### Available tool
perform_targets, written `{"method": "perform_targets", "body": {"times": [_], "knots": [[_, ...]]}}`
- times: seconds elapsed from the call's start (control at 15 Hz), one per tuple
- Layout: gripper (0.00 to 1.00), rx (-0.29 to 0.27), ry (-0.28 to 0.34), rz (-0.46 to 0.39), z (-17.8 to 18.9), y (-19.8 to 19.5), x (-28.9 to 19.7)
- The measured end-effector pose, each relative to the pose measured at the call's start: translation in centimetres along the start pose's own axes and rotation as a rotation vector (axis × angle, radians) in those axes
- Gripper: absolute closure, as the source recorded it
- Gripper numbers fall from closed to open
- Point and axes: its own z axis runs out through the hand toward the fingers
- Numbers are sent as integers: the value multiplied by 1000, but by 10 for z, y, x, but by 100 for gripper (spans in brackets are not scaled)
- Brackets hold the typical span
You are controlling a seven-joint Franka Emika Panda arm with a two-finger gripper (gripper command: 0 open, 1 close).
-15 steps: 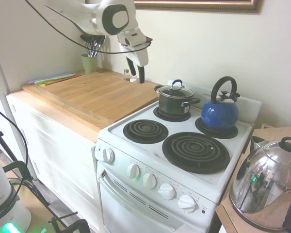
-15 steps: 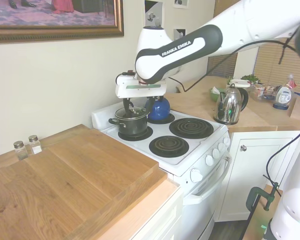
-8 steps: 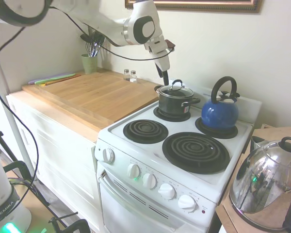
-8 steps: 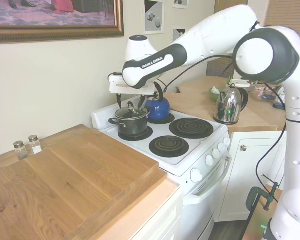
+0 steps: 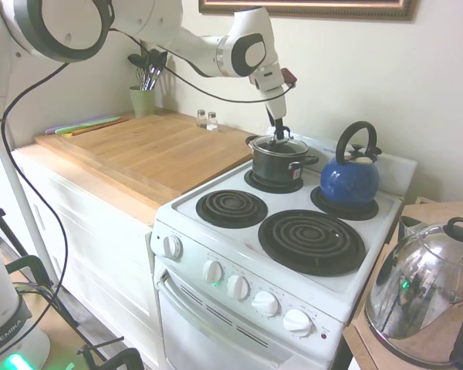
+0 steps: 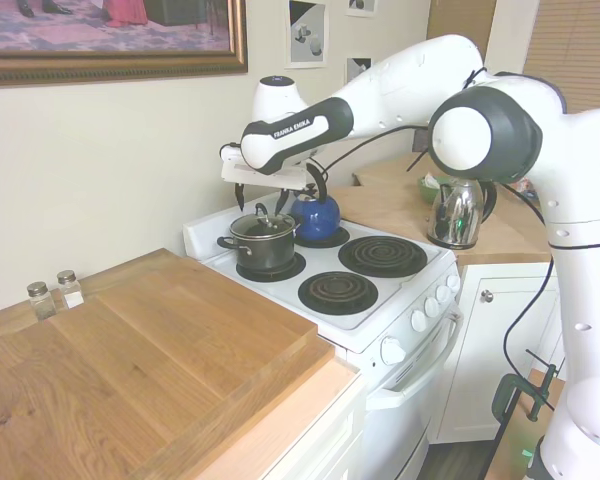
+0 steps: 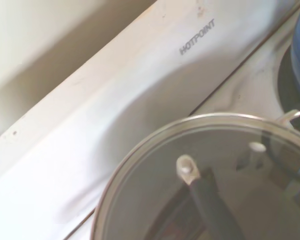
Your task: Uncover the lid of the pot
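Bright, even daylight; wrist view softly blurred.

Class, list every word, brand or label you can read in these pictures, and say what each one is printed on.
"HOTPOINT": on the stove's white back panel, wrist view.
"FRANKA EMIKA": on the arm's dark band, second exterior view.
"EMIKA": on the robot base, first exterior view; letters before it cut off.
Stove knob markings: too small to read.

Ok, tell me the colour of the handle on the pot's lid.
Black: the lid has a black loop handle on metal mounts, seen best in the wrist view.
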Motion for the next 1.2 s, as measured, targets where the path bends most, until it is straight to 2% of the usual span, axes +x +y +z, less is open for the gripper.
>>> {"method": "perform_targets", "body": {"times": [1.2], "knots": [[100,-11,-6,-7,1,-5,-4]]}}
